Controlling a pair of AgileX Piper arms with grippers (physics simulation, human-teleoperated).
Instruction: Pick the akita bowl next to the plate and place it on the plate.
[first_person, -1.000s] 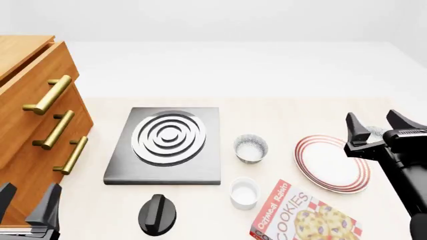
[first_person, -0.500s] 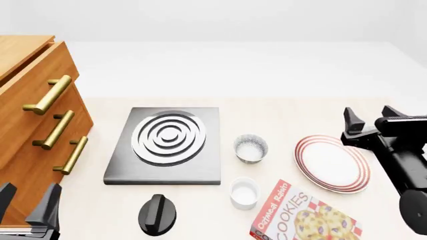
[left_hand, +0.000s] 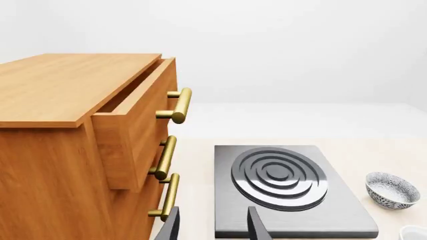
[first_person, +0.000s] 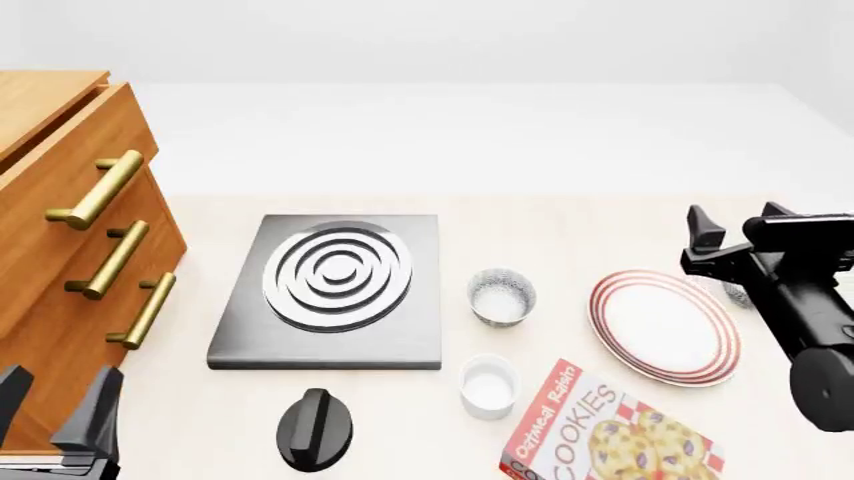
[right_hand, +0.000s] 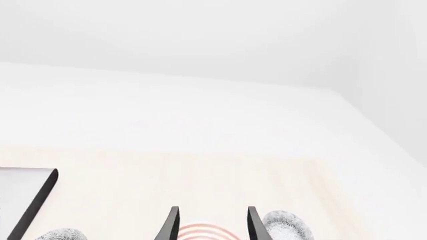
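**Right arm over plate's far edge**

Right gripper (first_person: 742, 238) hovers above the plate's (first_person: 663, 327) right rim, jaws apart, empty. The akita bowl (right_hand: 287, 225) sits on the table just right of the plate, mostly hidden behind the arm. Left gripper (left_hand: 212, 226) idles beside the drawers (first_person: 80, 240), jaws apart.

Front view: high, behind arms, looks forward and down over whole table (first_person: 561, 225); drawer cabinet (first_person: 67, 230) at left edge, plate (first_person: 663, 327) at right.

Left wrist view: raised, above cabinet top level, close beside cabinet (left_hand: 80, 145), faces forward along fingers (left_hand: 257, 225) over stove plate (left_hand: 283, 187). Shares cabinet, stove plate (first_person: 334, 290), speckled bowl (left_hand: 392, 190) (first_person: 502, 296) with front view.

Right wrist view: low, faces far table edge and white wall; plate rim (right_hand: 203, 233) only just in frame between fingers (right_hand: 172, 225); stove plate corner (right_hand: 30, 200) at one side, so it overlaps both other views.
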